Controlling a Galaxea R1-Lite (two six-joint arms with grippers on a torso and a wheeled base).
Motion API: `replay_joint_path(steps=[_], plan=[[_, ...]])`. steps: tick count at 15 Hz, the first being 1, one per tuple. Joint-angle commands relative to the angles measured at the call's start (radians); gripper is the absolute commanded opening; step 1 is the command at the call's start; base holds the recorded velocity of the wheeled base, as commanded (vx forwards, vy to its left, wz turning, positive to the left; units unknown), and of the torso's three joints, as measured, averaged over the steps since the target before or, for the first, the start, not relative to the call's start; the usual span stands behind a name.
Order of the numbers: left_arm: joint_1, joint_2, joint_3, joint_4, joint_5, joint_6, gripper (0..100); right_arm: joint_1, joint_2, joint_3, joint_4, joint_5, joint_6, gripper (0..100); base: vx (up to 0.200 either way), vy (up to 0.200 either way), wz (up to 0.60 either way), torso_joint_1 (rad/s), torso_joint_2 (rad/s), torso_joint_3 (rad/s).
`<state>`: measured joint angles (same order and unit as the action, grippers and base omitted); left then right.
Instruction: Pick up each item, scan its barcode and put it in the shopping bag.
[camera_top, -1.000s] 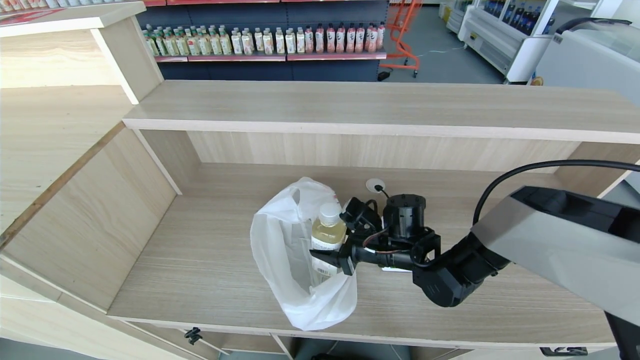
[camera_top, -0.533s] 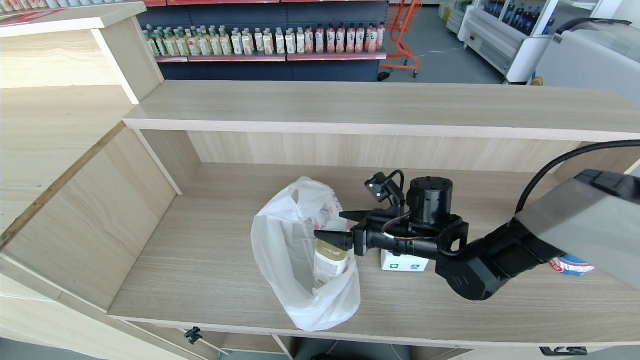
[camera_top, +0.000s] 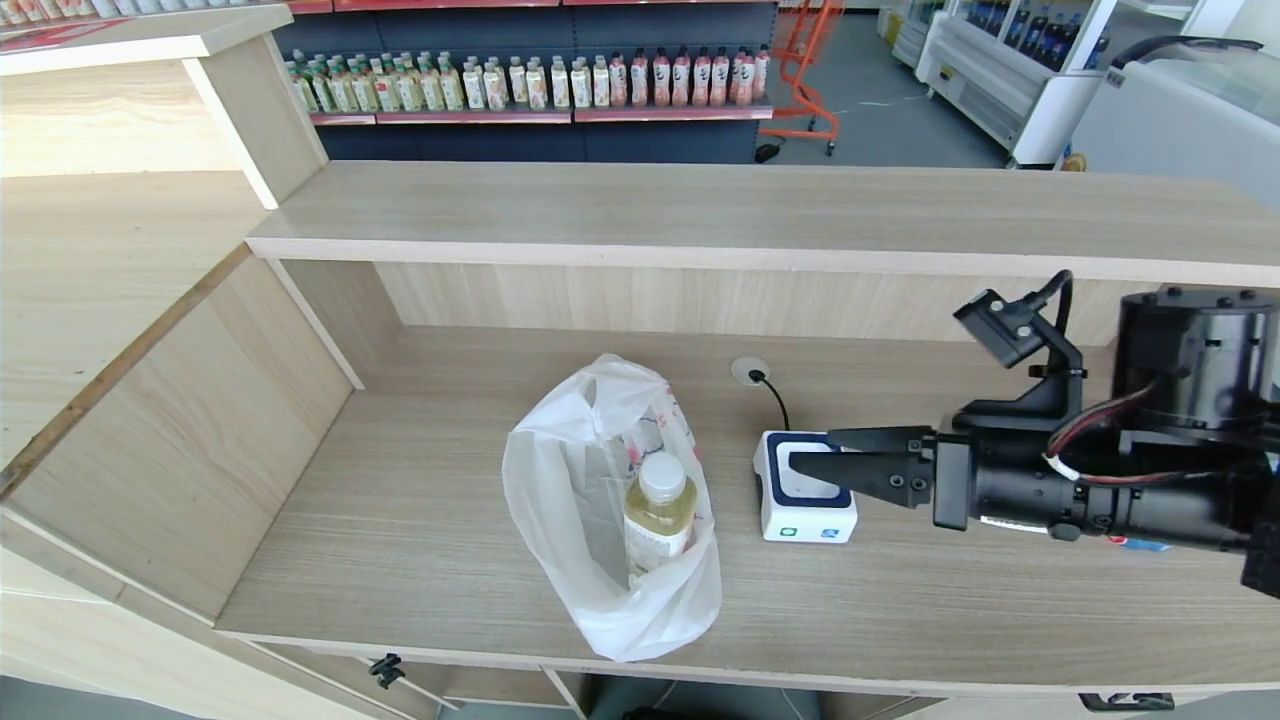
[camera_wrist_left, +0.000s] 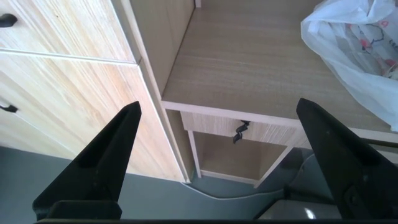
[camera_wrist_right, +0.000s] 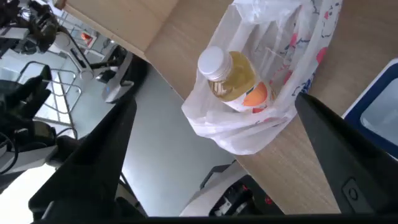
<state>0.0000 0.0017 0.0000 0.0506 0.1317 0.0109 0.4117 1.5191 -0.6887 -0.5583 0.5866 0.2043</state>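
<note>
Head view, stock status: clear plastic bottle of pale yellow drink (camera_top: 660, 510) stands upright inside white plastic shopping bag (camera_top: 560, 520) on wooden bench (camera_top: 400, 520); judged bagged. Further items: cannot tell. Right hand (camera_top: 815, 450): fingers spread, empty, over white-and-blue barcode scanner (camera_top: 808, 515). Left hand (camera_wrist_left: 219, 103): spread wide, empty.
</note>
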Motion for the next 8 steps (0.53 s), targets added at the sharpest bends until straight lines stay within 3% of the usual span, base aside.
replay_joint_path(steps=[1,3,8], plan=[[0.000,0.000,0.000,0.000,0.000,0.000,100,-0.126,-0.286,0.049,0.170,0.007,-0.011,100,0.000,0.000,0.00,0.000,0.00,0.000],[0.000,0.000,0.000,0.000,0.000,0.000,100,-0.198,-0.309,0.071,0.189,0.007,-0.026,100,0.000,0.000,0.00,0.000,0.00,0.000],[0.000,0.001,0.000,0.000,0.000,0.000,100,-0.272,-0.303,0.086,0.189,0.007,-0.026,100,0.000,0.000,0.00,0.000,0.00,0.000]])
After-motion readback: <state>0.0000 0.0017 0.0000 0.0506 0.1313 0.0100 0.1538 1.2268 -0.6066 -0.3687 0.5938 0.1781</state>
